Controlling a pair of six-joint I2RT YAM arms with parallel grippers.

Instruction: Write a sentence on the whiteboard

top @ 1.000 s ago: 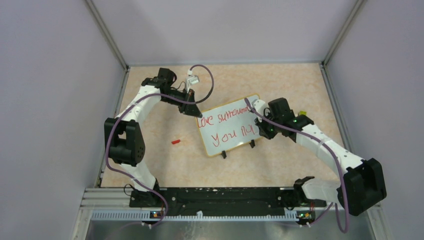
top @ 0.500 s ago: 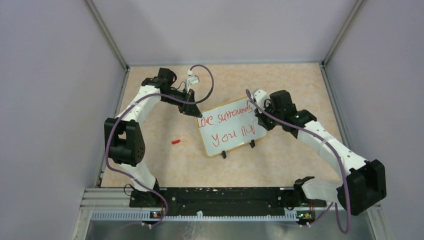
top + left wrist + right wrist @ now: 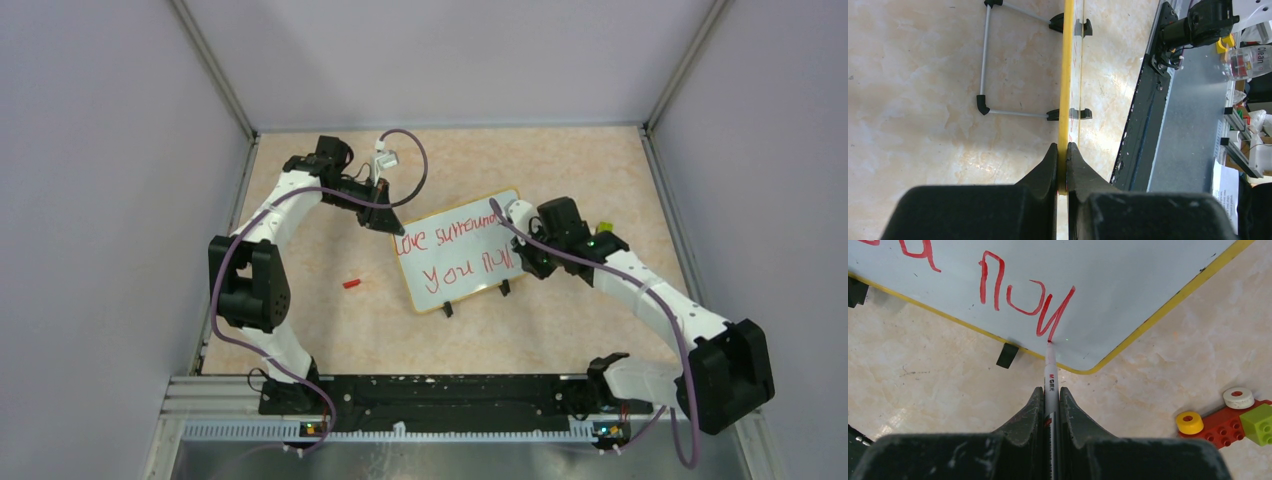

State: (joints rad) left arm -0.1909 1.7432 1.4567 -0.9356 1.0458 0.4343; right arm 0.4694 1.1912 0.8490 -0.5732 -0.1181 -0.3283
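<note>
The right hand (image 3: 1051,392) clamps a white marker (image 3: 1050,371). Its tip touches the whiteboard (image 3: 1128,285) at the foot of a slanted red stroke of the sentence (image 3: 1057,311), near the board's rounded corner. A black clip foot (image 3: 1007,355) and toy bricks (image 3: 1228,422) rest on the counter (image 3: 1148,385).

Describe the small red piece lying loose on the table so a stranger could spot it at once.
Find the whiteboard with red writing, standing mid-table. Look left of it across the marbled tabletop, toward the left arm: the small red piece lies alone, touching nothing. It is the only loose thing on that side, tiny beside the board.
</note>
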